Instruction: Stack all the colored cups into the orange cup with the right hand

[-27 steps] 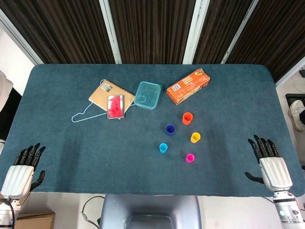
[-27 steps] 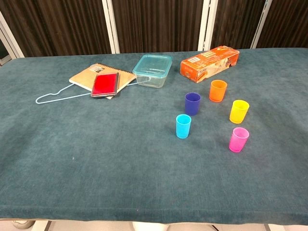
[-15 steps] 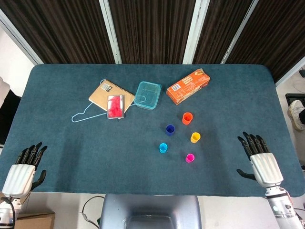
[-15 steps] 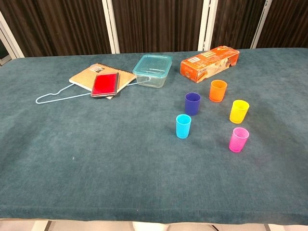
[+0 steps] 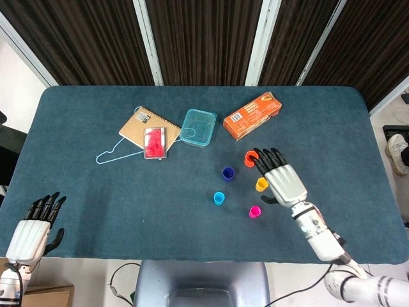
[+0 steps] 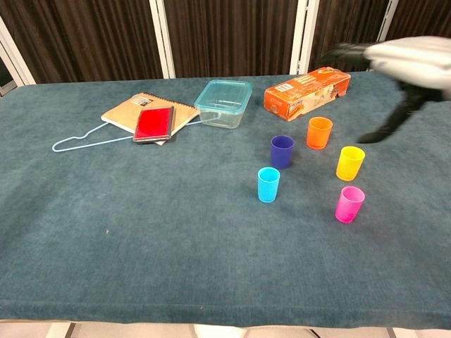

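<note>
My right hand (image 5: pixel 281 181) has swung in from the near right edge of the worktop (image 5: pixel 96 204), where it lay a moment ago, and now hangs above the cups with its fingers spread and nothing in its grasp; in the head view its fingertips overlap the orange cup (image 5: pixel 250 158) and its palm covers part of the yellow cup (image 5: pixel 261 185) (the chest view shows the hand raised well above both, touching neither). My left hand (image 5: pixel 30 231) has barely shifted at the near left corner, fingers apart and holding nothing. None of the cups has moved: the orange cup stands upright nearest the orange carton (image 5: pixel 252 116), the dark blue cup (image 5: pixel 228 173) just to its left and nearer me, the light blue cup (image 5: pixel 219 198) nearer still, the yellow cup right of those and the pink cup (image 5: pixel 255 212) closest to my edge, all apart from one another. Further left lie a clear teal-rimmed container (image 5: pixel 197 127), a brown notebook (image 5: pixel 142 125) with a red-faced case (image 5: pixel 154 142) lying on it, and a pale blue wire hanger (image 5: pixel 114 154) lying partly under the notebook. Nothing stands among the cups themselves; the carton sits beyond the orange cup, clear of it.
</note>
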`<state>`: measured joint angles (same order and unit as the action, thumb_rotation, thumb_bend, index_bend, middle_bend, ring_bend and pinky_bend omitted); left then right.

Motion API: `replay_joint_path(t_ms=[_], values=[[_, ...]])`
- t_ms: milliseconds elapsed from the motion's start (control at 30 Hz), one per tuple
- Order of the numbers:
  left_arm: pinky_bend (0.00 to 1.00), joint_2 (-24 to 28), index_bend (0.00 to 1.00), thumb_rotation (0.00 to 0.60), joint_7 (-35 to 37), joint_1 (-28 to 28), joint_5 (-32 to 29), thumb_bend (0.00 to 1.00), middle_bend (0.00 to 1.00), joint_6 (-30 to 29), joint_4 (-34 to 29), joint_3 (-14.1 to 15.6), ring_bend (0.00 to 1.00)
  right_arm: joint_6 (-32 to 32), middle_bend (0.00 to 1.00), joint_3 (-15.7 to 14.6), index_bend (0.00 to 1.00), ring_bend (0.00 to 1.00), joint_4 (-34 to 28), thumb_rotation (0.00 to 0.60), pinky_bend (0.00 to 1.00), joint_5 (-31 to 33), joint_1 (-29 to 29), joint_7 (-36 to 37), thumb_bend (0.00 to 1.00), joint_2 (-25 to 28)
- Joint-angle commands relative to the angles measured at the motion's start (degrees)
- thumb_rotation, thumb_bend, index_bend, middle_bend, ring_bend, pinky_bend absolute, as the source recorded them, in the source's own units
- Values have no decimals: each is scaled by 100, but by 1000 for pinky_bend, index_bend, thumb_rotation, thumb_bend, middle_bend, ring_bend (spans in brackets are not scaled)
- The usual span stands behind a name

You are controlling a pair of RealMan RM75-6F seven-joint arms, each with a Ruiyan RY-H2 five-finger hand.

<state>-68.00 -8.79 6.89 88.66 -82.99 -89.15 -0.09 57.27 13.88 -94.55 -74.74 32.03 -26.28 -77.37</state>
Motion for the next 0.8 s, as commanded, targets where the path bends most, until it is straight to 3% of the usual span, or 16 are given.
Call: replay_joint_path(t_ms=[33,400,800], values=[[110,1,0,600,18,-10,0,435,0,-28,15,-5,0,-623,0,281,263,0,623,600,0,912,650,-750,298,-737],[110,3,0,600,132,-21,44,435,0,-56,97,19,0,-894,0,162,356,0,1936,600,0,1722,1420,-1192,372,-1775],[110,27,0,600,251,-19,8,434,0,-28,150,16,0,-955,0,43,461,0,2483,600,0,2187,1701,-1201,438,-2082]])
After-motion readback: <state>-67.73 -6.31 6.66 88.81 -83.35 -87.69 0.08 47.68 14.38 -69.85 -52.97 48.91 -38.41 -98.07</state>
